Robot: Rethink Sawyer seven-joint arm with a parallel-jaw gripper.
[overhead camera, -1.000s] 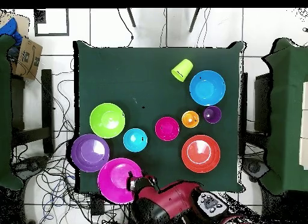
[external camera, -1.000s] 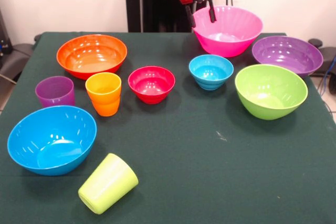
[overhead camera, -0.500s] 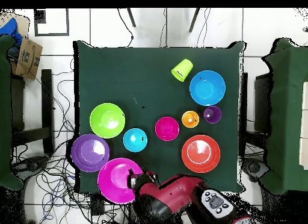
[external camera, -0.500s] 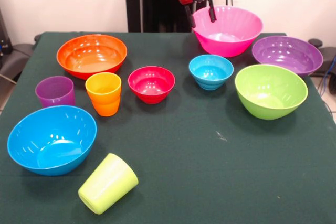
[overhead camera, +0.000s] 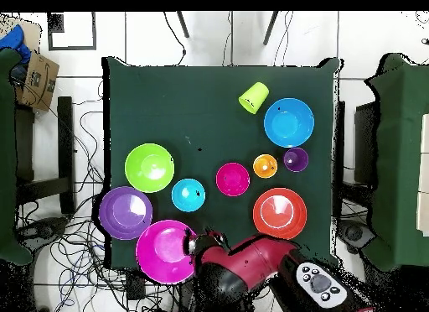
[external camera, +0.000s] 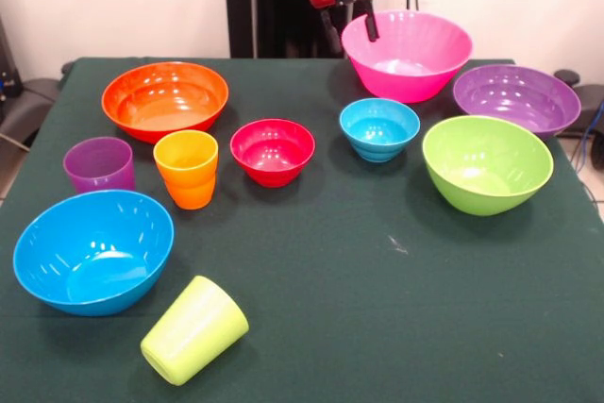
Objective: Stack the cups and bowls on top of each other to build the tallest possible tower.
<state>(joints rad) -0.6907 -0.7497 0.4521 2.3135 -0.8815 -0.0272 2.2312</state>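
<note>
My gripper (external camera: 351, 30) is open and empty, hanging at the left rim of the big pink bowl (external camera: 408, 54) at the table's far side; it shows in the overhead view (overhead camera: 201, 240) next to that bowl (overhead camera: 166, 251). All bowls stand apart: purple (external camera: 516, 98), lime green (external camera: 486, 162), small light blue (external camera: 379, 127), small red (external camera: 273, 150), orange (external camera: 165, 98), blue (external camera: 92, 249). The orange cup (external camera: 187, 169) and purple cup (external camera: 99, 164) stand upright. The lime green cup (external camera: 194, 329) lies on its side at the front. No pile of nested bowls shows.
The dark green table (external camera: 377, 280) has bare cloth at the front right. The robot's black pedestal (external camera: 269, 2) stands behind the far edge. Chairs and cables surround the table in the overhead view.
The gripper has shifted a little left and up along the pink bowl's rim in the front view. The arm has swung sideways in the overhead view. Bowls and cups have not moved.
</note>
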